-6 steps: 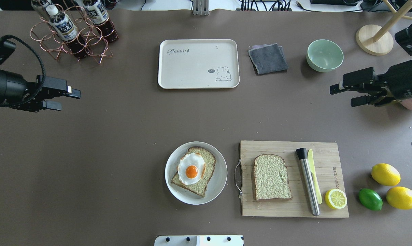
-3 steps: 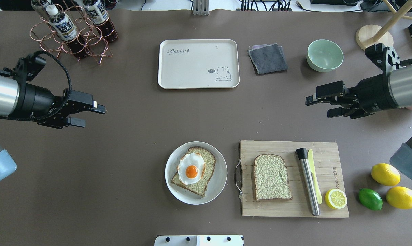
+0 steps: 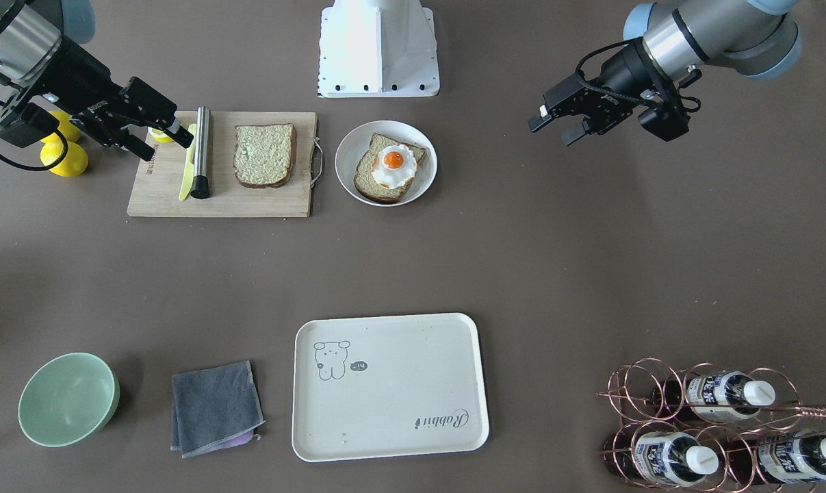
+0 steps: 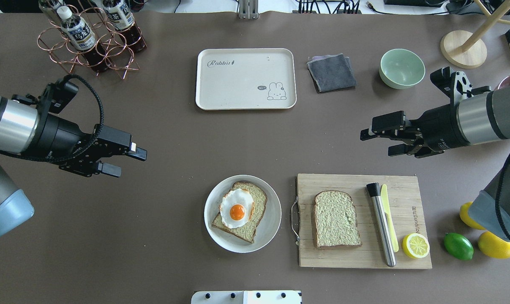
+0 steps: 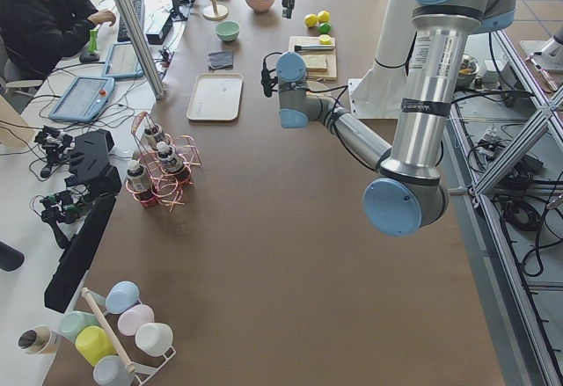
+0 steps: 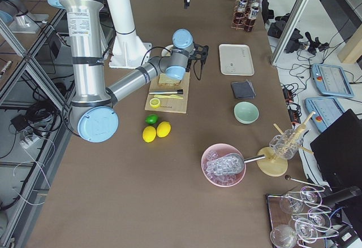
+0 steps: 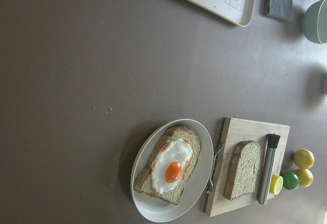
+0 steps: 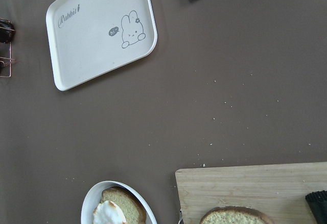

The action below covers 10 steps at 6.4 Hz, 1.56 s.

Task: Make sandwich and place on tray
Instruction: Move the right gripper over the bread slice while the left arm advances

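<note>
Where everything rests: the table [image 4: 153, 261], brown, with my two arms reaching in over it from either side.
Tray [image 4: 238, 88]: cream, lying flat at the far middle of the table, well apart from both bread slices.
Board [image 4: 407, 190]: wooden, on the near side to my right, just beside the plate. It carries one slice, a steel rod [image 4: 381, 228], a yellow knife [image 4: 388, 211] and a lemon half [image 4: 415, 245].
Plate [image 4: 272, 226]: white and round, at the near middle, to the left of the board. It holds the other slice and the egg.
Left claw [image 4: 130, 162]: spread wide with nothing between my fingers, in the air over bare table, left of the plate and well apart from it.
Right claw [image 4: 377, 143]: likewise spread and holding nothing, in the air near the board's far edge, pointing toward the table's middle.
Board slice [image 4: 336, 218]: flat on the board's left half, apart from the rod.
Plate slice [image 4: 257, 207]: flat on the plate, turned at an angle, under the egg.
Egg [image 4: 237, 207]: fried, white with an orange yolk, lying on the plate slice.
</note>
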Each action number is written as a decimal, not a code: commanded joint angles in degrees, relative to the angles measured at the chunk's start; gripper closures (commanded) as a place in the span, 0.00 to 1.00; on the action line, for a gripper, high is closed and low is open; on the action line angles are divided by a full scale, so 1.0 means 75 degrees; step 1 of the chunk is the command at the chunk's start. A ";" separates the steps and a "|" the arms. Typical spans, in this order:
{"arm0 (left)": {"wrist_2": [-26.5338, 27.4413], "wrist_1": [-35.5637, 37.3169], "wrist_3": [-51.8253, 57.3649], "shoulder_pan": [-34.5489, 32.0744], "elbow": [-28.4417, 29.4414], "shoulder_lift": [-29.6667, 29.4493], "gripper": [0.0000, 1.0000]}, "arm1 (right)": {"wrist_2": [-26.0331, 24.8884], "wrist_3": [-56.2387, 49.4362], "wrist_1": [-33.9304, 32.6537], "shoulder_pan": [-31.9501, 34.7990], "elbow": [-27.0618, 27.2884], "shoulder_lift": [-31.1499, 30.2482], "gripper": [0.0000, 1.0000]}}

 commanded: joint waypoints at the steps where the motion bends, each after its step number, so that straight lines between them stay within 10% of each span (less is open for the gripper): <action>1: -0.0069 0.0000 -0.0014 0.0019 0.0009 -0.0130 0.03 | -0.0276 0.0116 0.0000 -0.0393 -0.0023 0.0008 0.00; 10: -0.0034 0.0000 -0.0014 0.0030 0.0173 -0.0130 0.02 | -0.1855 -0.0305 -0.0035 -0.2502 -0.0584 -0.0590 0.20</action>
